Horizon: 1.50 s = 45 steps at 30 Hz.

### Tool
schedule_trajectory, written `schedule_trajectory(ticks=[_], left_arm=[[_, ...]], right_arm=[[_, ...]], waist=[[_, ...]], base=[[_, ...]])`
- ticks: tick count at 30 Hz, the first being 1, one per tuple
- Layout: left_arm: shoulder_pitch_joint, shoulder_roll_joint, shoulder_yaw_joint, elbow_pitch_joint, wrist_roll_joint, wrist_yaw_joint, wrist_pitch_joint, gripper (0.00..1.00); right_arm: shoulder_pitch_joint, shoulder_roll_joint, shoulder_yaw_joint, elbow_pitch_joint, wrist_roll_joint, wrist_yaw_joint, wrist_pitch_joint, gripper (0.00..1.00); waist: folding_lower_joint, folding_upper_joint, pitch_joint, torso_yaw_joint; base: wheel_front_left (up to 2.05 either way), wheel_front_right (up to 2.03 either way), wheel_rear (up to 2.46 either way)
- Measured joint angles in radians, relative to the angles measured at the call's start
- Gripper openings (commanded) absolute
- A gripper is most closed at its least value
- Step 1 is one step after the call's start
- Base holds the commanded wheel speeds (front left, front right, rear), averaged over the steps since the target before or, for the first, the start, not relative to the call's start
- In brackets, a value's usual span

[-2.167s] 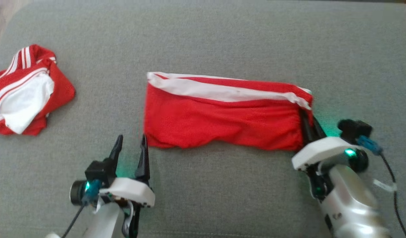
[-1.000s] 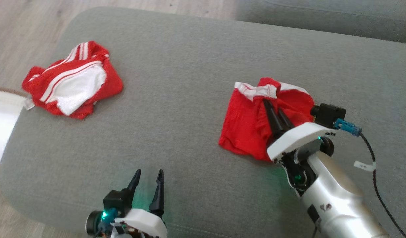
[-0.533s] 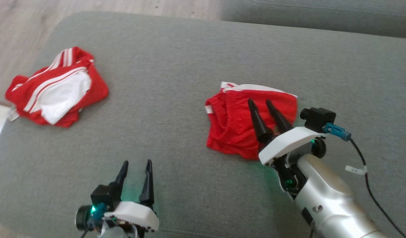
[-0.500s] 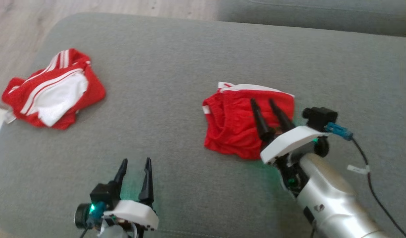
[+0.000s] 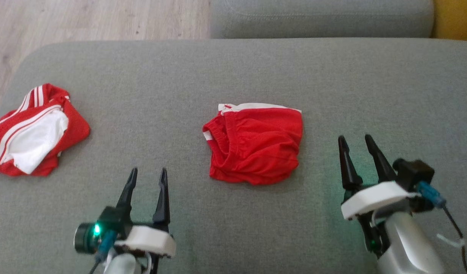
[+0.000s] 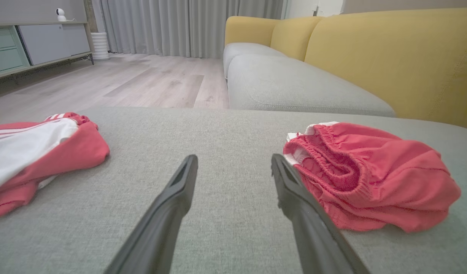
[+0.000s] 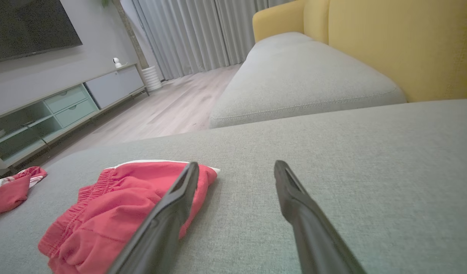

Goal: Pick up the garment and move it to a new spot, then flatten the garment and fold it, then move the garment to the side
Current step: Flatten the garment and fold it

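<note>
The folded red garment (image 5: 254, 146) is lying near the middle of the grey cushion (image 5: 233, 68), its white-trimmed edge facing away from the robot and its elastic waistband bunching at the left. The right gripper (image 5: 353, 137) is hovering just to the garment's right, apart from it, fingers spreading wide and grasping nothing. The left gripper (image 5: 148, 170) is sitting nearer the robot on the garment's left, likewise gaping and empty. A second red-and-white garment (image 5: 32, 129) is lying crumpled at the cushion's left edge. Beyond, a grey sofa seat (image 6: 302, 83) with a yellow back (image 6: 389, 53) is bordering pale wood floor (image 5: 104, 19); grey curtains (image 6: 188, 26) are hanging behind a low cabinet (image 6: 28, 45).
</note>
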Motion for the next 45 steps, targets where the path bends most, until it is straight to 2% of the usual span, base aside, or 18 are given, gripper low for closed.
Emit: schedule_trajectory(ticks=[10, 16, 24, 31, 33, 34, 35, 37, 39, 40, 41, 42, 45], left_arm=[[0.107, 0.001, 0.016, 0.002, 0.003, 0.01, 0.0, 1.0], [0.105, 0.001, 0.014, 0.002, -0.007, 0.01, 0.0, 1.0], [0.08, 0.001, -0.01, 0.003, -0.015, 0.01, 0.0, 1.0], [0.078, 0.001, -0.015, 0.011, -0.03, 0.008, 0.0, 1.0], [0.078, 0.001, -0.015, 0.011, -0.03, 0.008, 0.0, 1.0], [0.078, 0.001, -0.015, 0.011, -0.03, 0.008, 0.0, 1.0], [0.078, 0.001, -0.015, 0.011, -0.03, 0.008, 0.0, 1.0], [0.078, 0.001, -0.015, 0.011, -0.03, 0.008, 0.0, 1.0], [0.078, 0.001, -0.016, 0.011, -0.03, 0.008, 0.0, 1.0], [0.078, 0.001, -0.016, 0.011, -0.03, 0.008, 0.0, 1.0], [0.078, 0.001, -0.016, 0.01, -0.03, 0.008, 0.0, 1.0], [0.077, 0.001, -0.015, 0.01, -0.03, 0.008, 0.0, 1.0], [0.077, 0.001, -0.015, 0.01, -0.03, 0.007, 0.0, 1.0]], right_arm=[[0.109, 0.01, -0.01, 0.002, -0.038, 0.0, 0.0, 1.0], [0.103, 0.012, 0.055, 0.002, -0.043, 0.0, 0.0, 1.0], [0.014, 0.012, 0.169, 0.086, -0.051, 0.0, 0.0, 1.0], [-0.045, 0.011, 0.189, 0.156, -0.054, 0.0, 0.0, 1.0], [-0.045, 0.011, 0.189, 0.173, -0.053, 0.0, 0.0, 0.83], [-0.045, 0.011, 0.189, 0.18, -0.052, 0.0, 0.0, 0.83], [-0.045, 0.011, 0.189, 0.188, -0.043, 0.0, 0.0, 0.76], [-0.045, 0.011, 0.192, 0.204, -0.028, 0.0, 0.0, 0.49], [-0.045, 0.011, 0.2, 0.214, -0.009, 0.0, 0.0, 0.42], [-0.045, 0.011, 0.204, 0.217, -0.005, 0.0, 0.0, 0.31], [-0.046, 0.011, 0.209, 0.22, -0.001, 0.0, 0.0, 0.13], [-0.046, 0.011, 0.214, 0.225, 0.008, 0.0, 0.0, 0.0], [-0.046, 0.011, 0.234, 0.229, 0.021, 0.0, 0.0, 0.0]], waist=[[-0.0001, 0.0, -0.034, -0.006], [0.0, 0.0, -0.021, 0.001], [0.0001, 0.0, 0.006, 0.032], [0.0002, 0.0, 0.027, 0.071], [0.0001, 0.0, 0.03, 0.081], [0.0001, 0.0, 0.032, 0.085], [0.0001, 0.0, 0.034, 0.087], [0.0001, 0.0, 0.035, 0.091], [0.0001, 0.0, 0.037, 0.091], [0.0001, 0.0, 0.037, 0.091], [0.0001, 0.0, 0.036, 0.09], [0.0, 0.0, 0.036, 0.088], [0.0001, 0.0, 0.032, 0.08]], base=[[0.0, 0.0, 0.0], [0.0, 0.0, 0.0], [0.0, 0.0, 0.0], [0.0, 0.0, 0.0], [0.0, 0.0, 0.0], [0.0, 0.0, 0.0], [0.0, 0.0, 0.0], [0.0, 0.0, 0.0], [0.0, 0.0, 0.0], [0.0, 0.0, 0.0], [0.0, 0.0, 0.0], [0.0, 0.0, 0.0], [0.0, 0.0, 0.0]])
